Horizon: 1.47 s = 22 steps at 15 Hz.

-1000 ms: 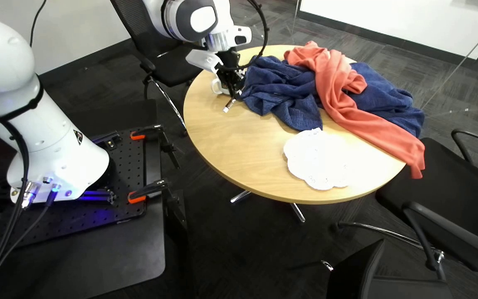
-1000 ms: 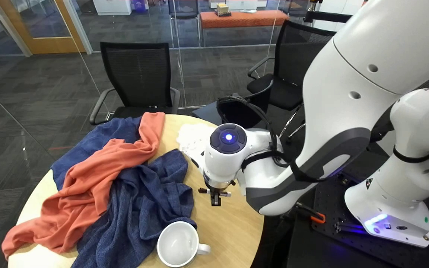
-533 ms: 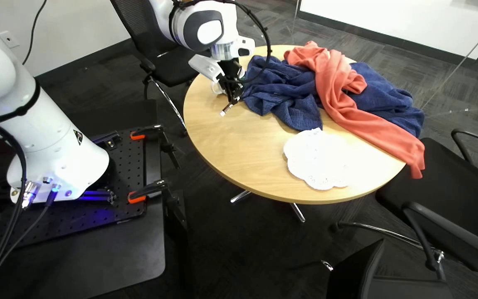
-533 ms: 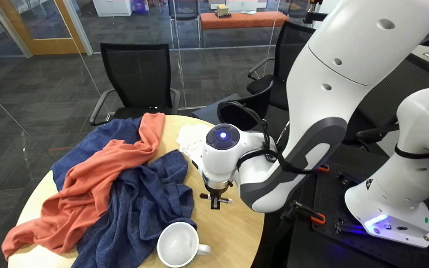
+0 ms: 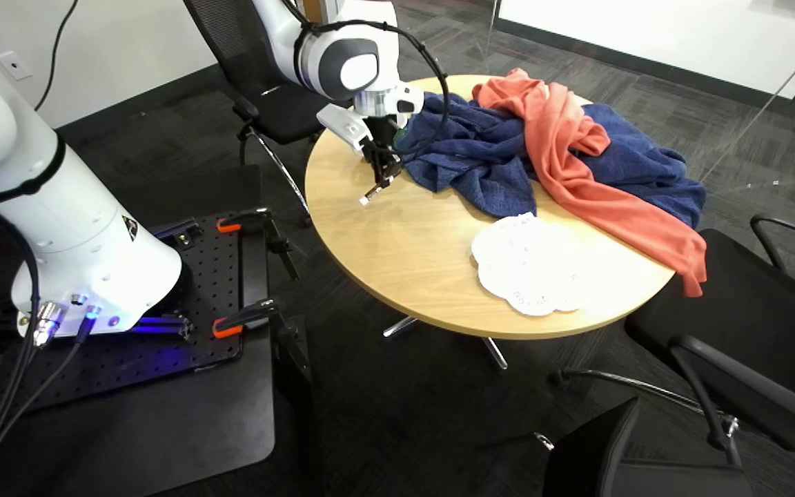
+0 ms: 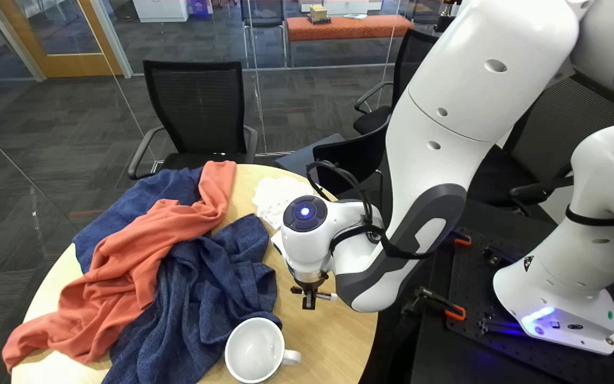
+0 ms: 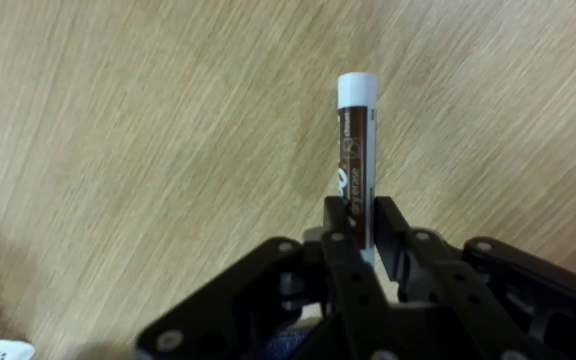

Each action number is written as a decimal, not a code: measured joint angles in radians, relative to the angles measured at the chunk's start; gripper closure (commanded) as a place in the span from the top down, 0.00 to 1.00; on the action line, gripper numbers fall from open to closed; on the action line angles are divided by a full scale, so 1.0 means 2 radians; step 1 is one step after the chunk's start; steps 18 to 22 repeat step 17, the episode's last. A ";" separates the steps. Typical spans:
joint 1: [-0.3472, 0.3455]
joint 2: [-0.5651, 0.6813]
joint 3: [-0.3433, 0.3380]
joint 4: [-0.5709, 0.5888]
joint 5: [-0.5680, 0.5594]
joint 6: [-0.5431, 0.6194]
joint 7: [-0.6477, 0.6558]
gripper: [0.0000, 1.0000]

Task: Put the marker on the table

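The marker (image 7: 354,150) is slim, with a brown label reading "dry erase" and a white end. My gripper (image 7: 360,220) is shut on it, one finger on each side, with the white end sticking out ahead in the wrist view. In both exterior views the marker (image 5: 372,194) (image 6: 328,296) lies crosswise in my fingers (image 5: 384,178) (image 6: 309,302), low over the table. The round table (image 5: 404,255) has a light tan wooden top, also seen in an exterior view (image 6: 333,336). I cannot tell whether the marker or fingertips touch it.
A large white cup (image 6: 255,349) stands near my gripper. A crumpled navy cloth (image 6: 216,298) and a coral cloth (image 6: 126,261) lie beside it. A white scalloped doily (image 5: 532,266) lies on the table. Black chairs (image 6: 195,112) stand around.
My gripper has moved down toward the tabletop with the marker still in it. The arm links have shifted along. The cloths, cup and doily have not moved.
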<state>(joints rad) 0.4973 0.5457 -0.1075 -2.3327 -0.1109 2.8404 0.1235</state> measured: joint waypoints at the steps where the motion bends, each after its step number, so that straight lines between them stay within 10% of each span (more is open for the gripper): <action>1: -0.001 0.005 0.002 0.003 0.000 -0.002 0.000 0.46; 8: -0.001 0.000 0.002 0.014 -0.023 -0.005 0.021 0.98; 22: 0.003 -0.082 0.004 -0.007 -0.076 -0.005 0.058 1.00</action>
